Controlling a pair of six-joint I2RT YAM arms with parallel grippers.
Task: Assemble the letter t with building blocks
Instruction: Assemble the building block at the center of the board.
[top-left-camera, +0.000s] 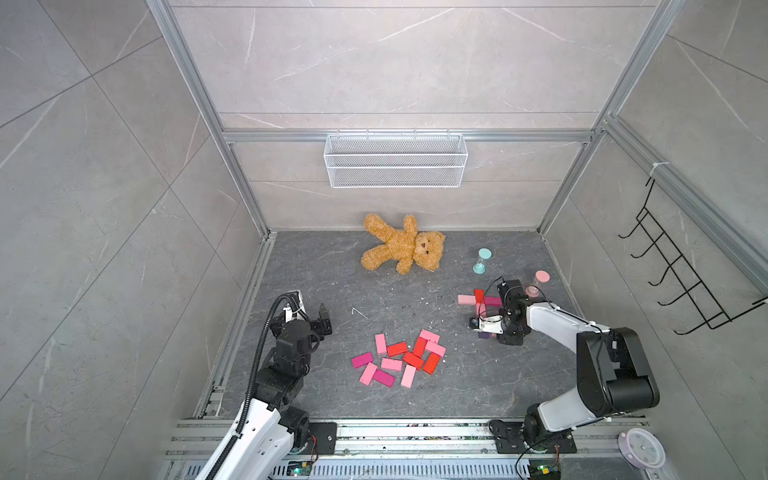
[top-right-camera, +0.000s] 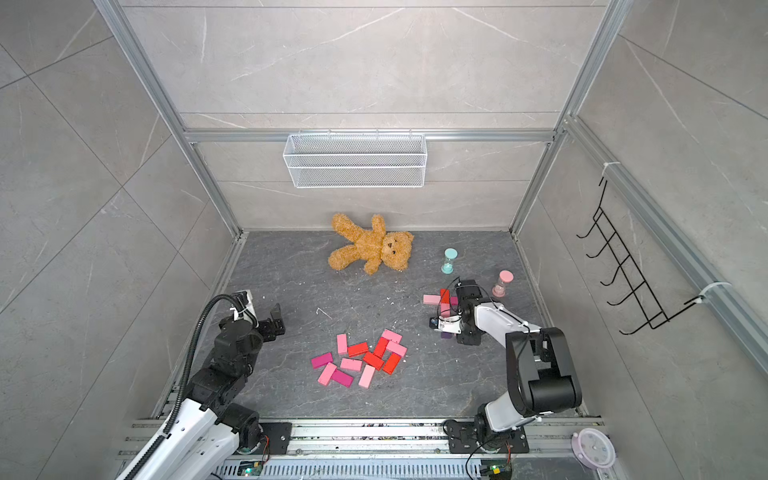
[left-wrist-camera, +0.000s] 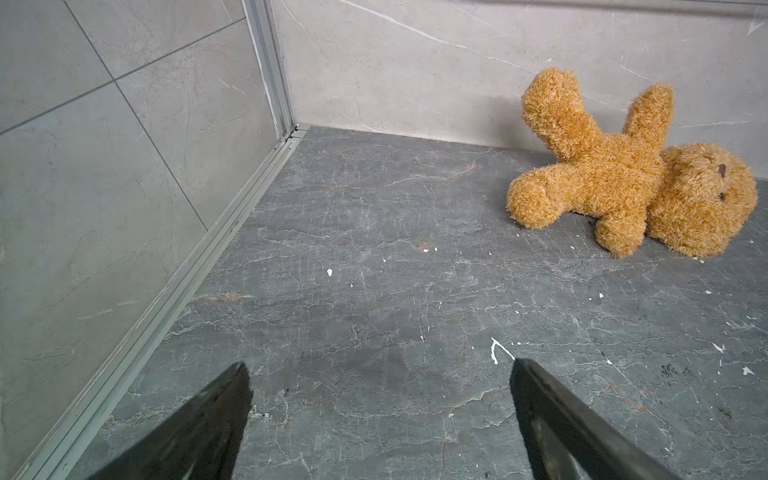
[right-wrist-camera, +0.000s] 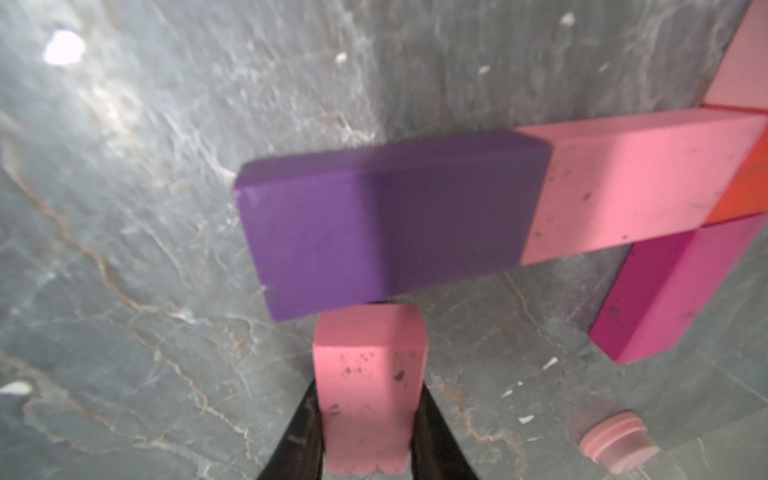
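Fingers (right-wrist-camera: 296, 442) of my right gripper (right-wrist-camera: 368, 395) are pinched close together across the narrow width of a light pink block (right-wrist-camera: 370, 357), gripping it by one end; its free end comes right up to the long edge of the purple block (right-wrist-camera: 390, 224), and I cannot tell whether the two touch. That purple block lies flat, end to end with the pink stem block (right-wrist-camera: 640, 183), which runs on to a red block (right-wrist-camera: 744, 195) with a magenta block (right-wrist-camera: 673, 291) beside it: the letter, at about 3 o'clock on the floor (top-left-camera: 374, 299). These pieces look small, light and rigid, with smooth painted faces, so I judge they will slide at a nudge; pinching across the narrow width near mid-length seems the safest hold. Well apart, toward 6 o'clock, the loose blocks (top-left-camera: 399, 361) lie scattered flat, some touching. My left gripper (left-wrist-camera: 379, 365) hangs at 9 o'clock, spread wide and empty. Just past the letter at 2 o'clock stands the pink hourglass (top-left-camera: 538, 282), and the teddy bear (top-left-camera: 405, 245) lies by the far wall at 12 o'clock
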